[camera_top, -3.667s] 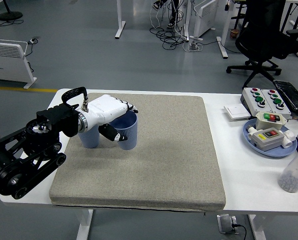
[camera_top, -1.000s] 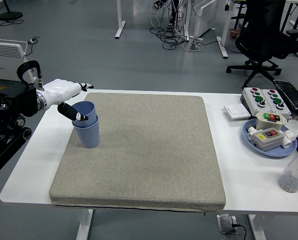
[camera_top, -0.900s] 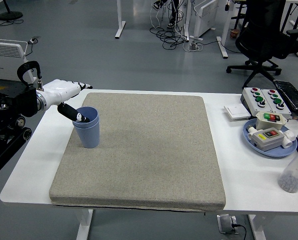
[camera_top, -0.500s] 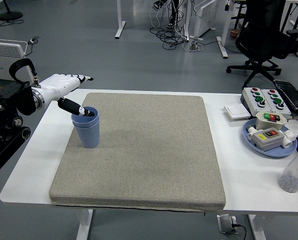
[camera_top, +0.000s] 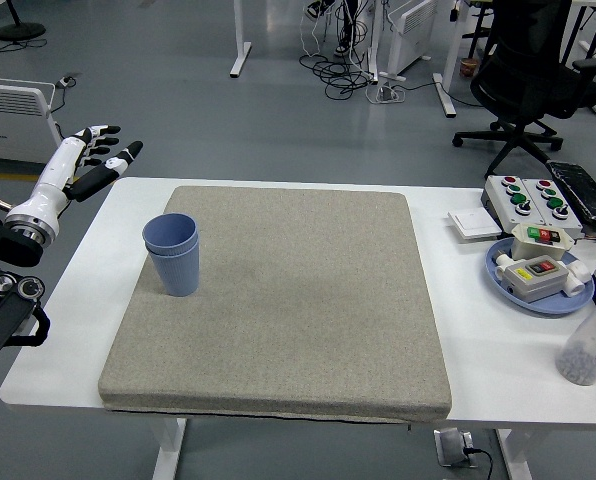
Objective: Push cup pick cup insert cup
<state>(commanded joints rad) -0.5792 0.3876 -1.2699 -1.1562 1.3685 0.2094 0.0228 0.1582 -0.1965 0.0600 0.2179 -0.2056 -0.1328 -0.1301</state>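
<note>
Head view: nested blue cups (camera_top: pixel 172 254) upright on left part of grey mat (camera_top: pixel 298 320), insertion looking finished.
Inner cup seated deep, only its rim above outer cup's rim. Left hand (camera_top: pixel 83 165) well apart at far left, off the table edge, fingers spread, holding nothing. To end the step well: lift hand clear and away from the rims, no brushing on the stack, no tipping. Right hand out of sight. Tray (camera_top: pixel 553 300) with button boxes at right, far from the cups.
</note>
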